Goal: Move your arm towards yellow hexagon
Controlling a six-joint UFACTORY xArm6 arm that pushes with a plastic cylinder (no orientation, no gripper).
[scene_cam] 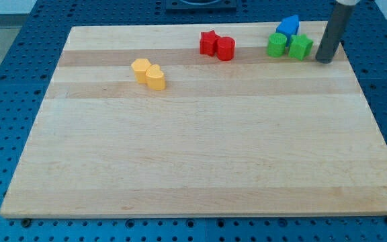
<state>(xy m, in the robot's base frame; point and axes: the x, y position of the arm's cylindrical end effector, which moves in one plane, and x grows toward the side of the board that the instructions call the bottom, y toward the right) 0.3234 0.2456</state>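
My tip (324, 60) rests on the wooden board (200, 154) near its top right corner, just to the right of a green block (301, 47); whether it touches that block is hard to tell from this angle, though a thin gap seems to show. There is no claw on this arm, only the dark rod, so nothing is being held. That green block sits touching a second green block (277, 45), and a blue block (288, 26) stands just behind the pair, toward the view's top; the first green block is a star and the second a cylinder, but the shape of the blue one is not clear enough to name. To the left of them, apart from the group, a red star (209, 42) touches a red cylinder (226, 48). The yellow hexagon (141, 69) lies farther left still, in the upper left part of the board, well apart from my tip, with the red pair and the green and blue group between them along the top edge. A second yellow block (156, 77), rounded and perhaps heart-shaped, touches the hexagon on its lower right side. The board lies on a blue perforated table (5, 81).
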